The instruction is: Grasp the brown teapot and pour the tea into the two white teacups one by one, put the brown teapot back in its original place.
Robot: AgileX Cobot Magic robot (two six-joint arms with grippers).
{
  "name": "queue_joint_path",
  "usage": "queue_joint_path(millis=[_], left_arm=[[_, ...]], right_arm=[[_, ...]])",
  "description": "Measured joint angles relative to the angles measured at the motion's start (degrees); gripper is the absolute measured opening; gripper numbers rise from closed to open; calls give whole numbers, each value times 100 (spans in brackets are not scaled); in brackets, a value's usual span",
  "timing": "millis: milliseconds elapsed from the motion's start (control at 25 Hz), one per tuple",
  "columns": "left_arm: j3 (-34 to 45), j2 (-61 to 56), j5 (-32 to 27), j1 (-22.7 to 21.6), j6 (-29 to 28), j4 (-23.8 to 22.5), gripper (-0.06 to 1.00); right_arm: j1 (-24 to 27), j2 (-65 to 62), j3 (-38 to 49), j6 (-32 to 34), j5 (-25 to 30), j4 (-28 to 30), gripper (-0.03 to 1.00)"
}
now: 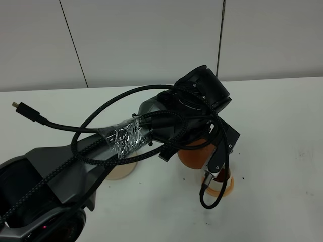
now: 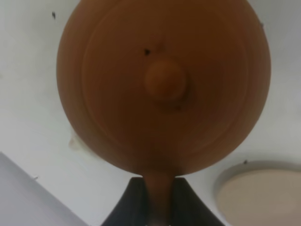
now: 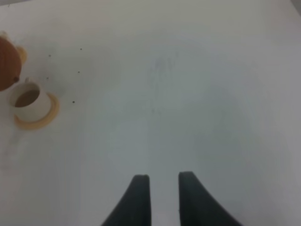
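Observation:
The brown teapot (image 2: 164,80) fills the left wrist view, seen from above with its knobbed lid. My left gripper (image 2: 158,183) is shut on its handle. In the high view the left arm (image 1: 166,126) reaches across the middle and covers most of the teapot (image 1: 194,155). One white teacup (image 3: 30,101) stands on an orange coaster (image 3: 47,115), just beside the teapot (image 3: 5,63); its inside looks brownish. That coaster (image 1: 224,189) shows below the arm. The other teacup is hidden. The beige disc coaster (image 1: 120,171) lies bare to the left (image 2: 258,197). My right gripper (image 3: 163,188) is open and empty over bare table.
A black braided cable (image 1: 75,136) loops over the left arm and hangs down by the cup's coaster. The white table (image 1: 282,141) stretches to the right and meets a white panelled wall (image 1: 151,40) at the back. Small dark specks dot the table around the cup.

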State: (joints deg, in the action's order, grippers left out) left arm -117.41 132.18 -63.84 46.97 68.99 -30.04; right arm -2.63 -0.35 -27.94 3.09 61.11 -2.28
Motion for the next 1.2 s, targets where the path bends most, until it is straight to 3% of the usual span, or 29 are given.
queue_joint_path(millis=[480, 840, 1200], left_arm=[[-775, -42, -420, -204, -25, 1114, 17], [-811, -47, -424, -590, -619, 2424, 17], [-811, -52, -424, -751, -1297, 2608, 17]], right_arm=[[0, 0, 0, 0, 0, 0, 15], [0, 0, 0, 0, 0, 0, 15], [0, 0, 0, 0, 0, 0, 17]])
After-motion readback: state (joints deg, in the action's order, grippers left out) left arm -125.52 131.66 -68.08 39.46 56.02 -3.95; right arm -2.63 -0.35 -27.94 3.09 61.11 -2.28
